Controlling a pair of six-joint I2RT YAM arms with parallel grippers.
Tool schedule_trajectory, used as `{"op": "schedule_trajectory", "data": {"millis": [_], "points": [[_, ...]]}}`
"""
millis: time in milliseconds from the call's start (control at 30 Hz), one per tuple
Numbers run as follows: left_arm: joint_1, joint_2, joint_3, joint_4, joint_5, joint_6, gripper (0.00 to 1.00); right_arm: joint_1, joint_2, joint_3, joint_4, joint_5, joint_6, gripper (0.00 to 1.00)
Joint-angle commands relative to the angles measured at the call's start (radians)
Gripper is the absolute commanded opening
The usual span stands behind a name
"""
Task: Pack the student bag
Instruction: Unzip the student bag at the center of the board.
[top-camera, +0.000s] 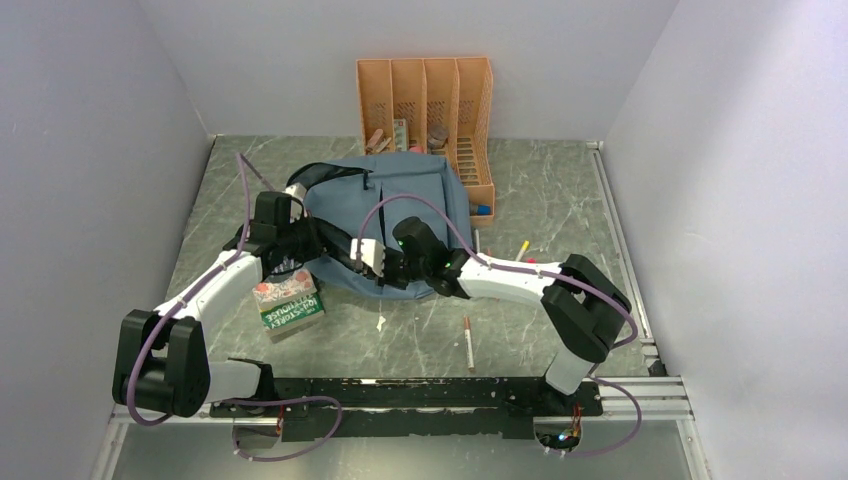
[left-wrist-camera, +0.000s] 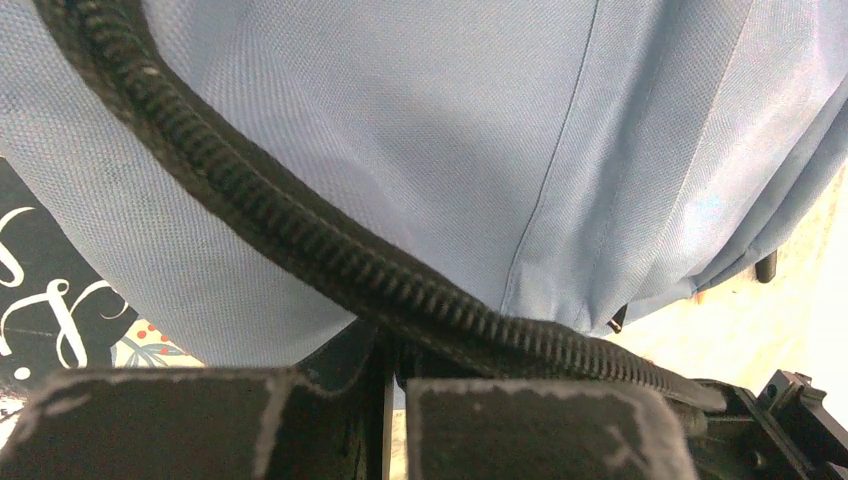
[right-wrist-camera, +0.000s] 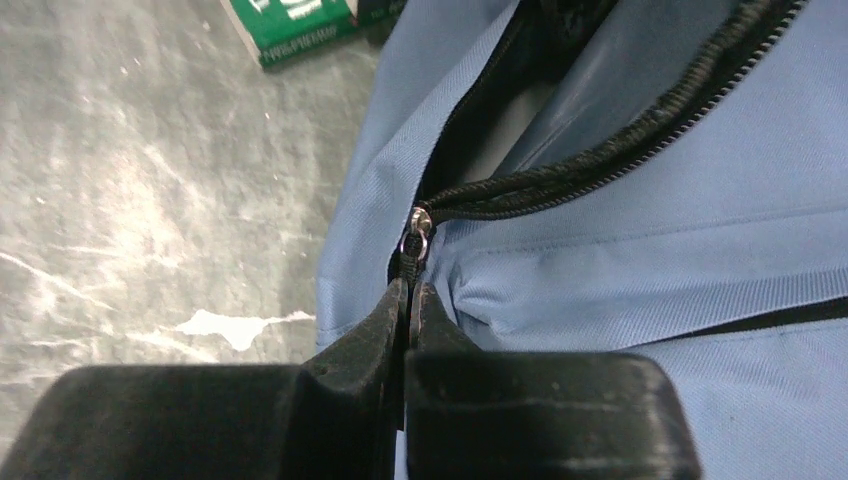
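Lying just beside the student bag (top-camera: 400, 190), a book (top-camera: 289, 305) reads "STOREY TREEHOUSE".

1. student bag (top-camera: 410, 195): 1.
2. orange file organizer (top-camera: 425, 95): 1, with 4 slots. The small items in it can't be counted at this size.
3. green-banded book (top-camera: 290, 305): 1.
4. Loose writing sticks: at least 3, a white pen (top-camera: 468, 343), a yellow one and another whitish one by the bag.
5. blue-capped item (top-camera: 482, 210): 1, kind unclear.
6. white scrap (top-camera: 381, 323): 1.
7. Robot arms: 2, the left arm (top-camera: 215, 285) and the right arm (top-camera: 510, 280).
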Motion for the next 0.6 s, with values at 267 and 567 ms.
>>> {"op": "schedule_trajectory", "data": {"millis": [267,567], "points": [[-0.032,-0.018,-0.002,0.094,0.019,-0.001,0.05,0.040,0.043,0.138,0.249,-0.205,0.147,0.00],[-0.039,-0.030,-0.011,0.090,0.014,-0.005,0.05,0.057,0.105,0.189,0.418,-0.118,0.273,0.00]]}}
